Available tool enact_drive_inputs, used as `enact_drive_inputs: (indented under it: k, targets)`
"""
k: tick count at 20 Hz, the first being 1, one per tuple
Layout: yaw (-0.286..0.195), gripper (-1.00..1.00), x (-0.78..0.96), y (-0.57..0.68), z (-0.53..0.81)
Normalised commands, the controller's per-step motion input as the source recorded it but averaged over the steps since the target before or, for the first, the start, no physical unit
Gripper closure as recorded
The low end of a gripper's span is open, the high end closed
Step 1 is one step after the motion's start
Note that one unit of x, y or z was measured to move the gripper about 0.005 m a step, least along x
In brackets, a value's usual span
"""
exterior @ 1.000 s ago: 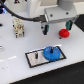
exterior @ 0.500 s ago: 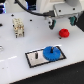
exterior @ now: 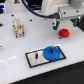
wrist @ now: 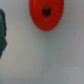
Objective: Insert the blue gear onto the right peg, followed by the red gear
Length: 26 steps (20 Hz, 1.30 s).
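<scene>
The blue gear (exterior: 52,52) lies flat on the right half of the white black-edged plate (exterior: 33,62). It covers the spot of the right peg, which shows through its centre hole. The plate's other peg (exterior: 36,55) stands bare. The red gear (exterior: 64,33) lies on the table behind the plate, toward the exterior view's right. My gripper (exterior: 64,25) hangs just above it, open and empty. In the wrist view the red gear (wrist: 46,12) shows its dark centre hole, and one dark finger (wrist: 2,32) sits at the picture's edge, away from the gear.
A small beige block with dark holes (exterior: 18,27) stands at the exterior view's left. A black cable (exterior: 35,11) arcs over the back of the white table. The table's near edge (exterior: 60,75) runs just in front of the plate.
The gripper has shifted toward the exterior view's right, ending above the red gear. Both gears and the plate have stayed put.
</scene>
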Motion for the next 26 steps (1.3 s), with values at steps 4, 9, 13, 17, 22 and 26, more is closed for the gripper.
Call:
enact_drive_inputs:
  k: [4,9,13,17,22,26]
  targets:
    - [0.000,-1.00,-0.12,0.03,-0.33]
    - [0.000,-1.00,-0.12,-0.01,-0.31]
    - [0.000,-1.00,-0.03,-0.02,-0.32]
    - [0.000,1.00,-0.16,0.02,-0.19]
    - [0.000,1.00,-0.21,0.02,-0.11]
    - [0.000,1.00,-0.18,0.01,-0.05]
